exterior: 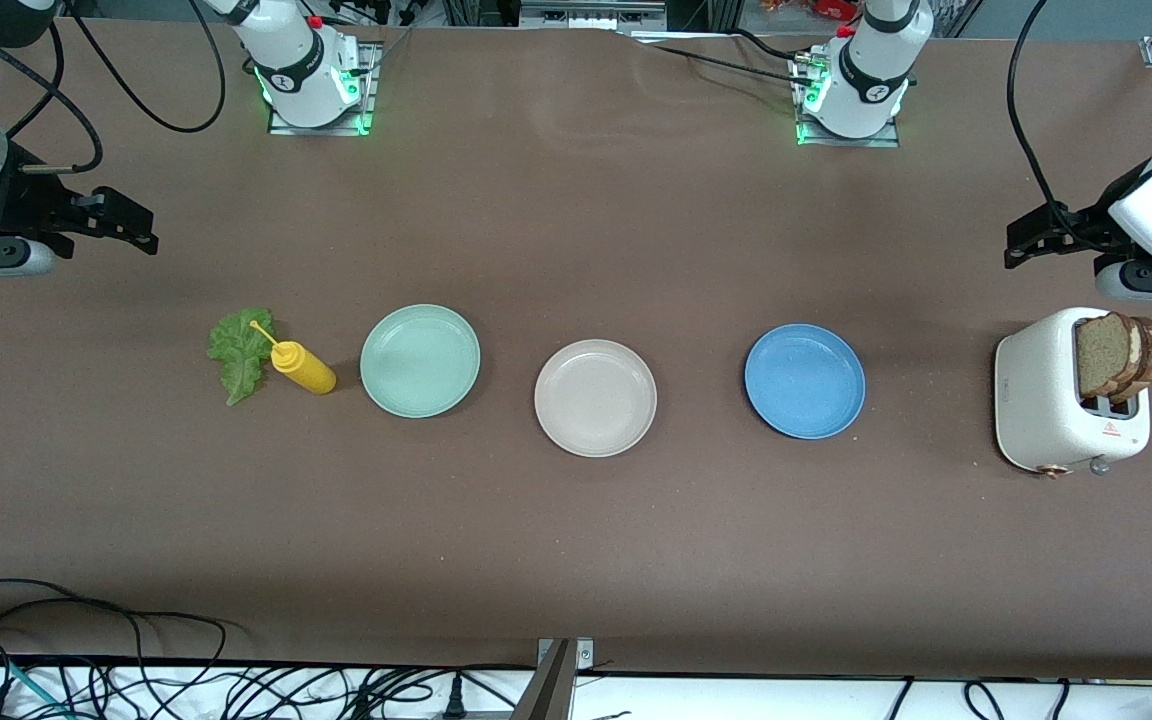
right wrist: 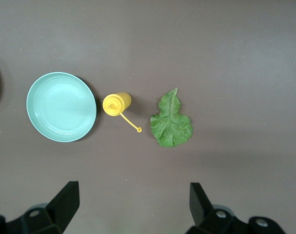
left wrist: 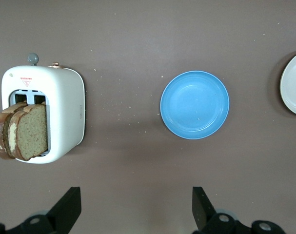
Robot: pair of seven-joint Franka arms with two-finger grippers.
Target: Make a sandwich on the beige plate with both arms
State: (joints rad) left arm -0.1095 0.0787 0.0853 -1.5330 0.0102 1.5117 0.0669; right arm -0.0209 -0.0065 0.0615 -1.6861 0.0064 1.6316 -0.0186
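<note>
Both hands hung empty with fingers wide apart, the left hand near the toaster, the right hand above the lettuce.

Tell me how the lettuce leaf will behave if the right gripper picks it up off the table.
The lettuce looks thin and ruffled, so it will probably flop and droop from one pinch. It lies flat on the table, so the fingers may scrape before catching an edge. It seems very light; a nudge might slide it toward the bottle beside it.
</note>
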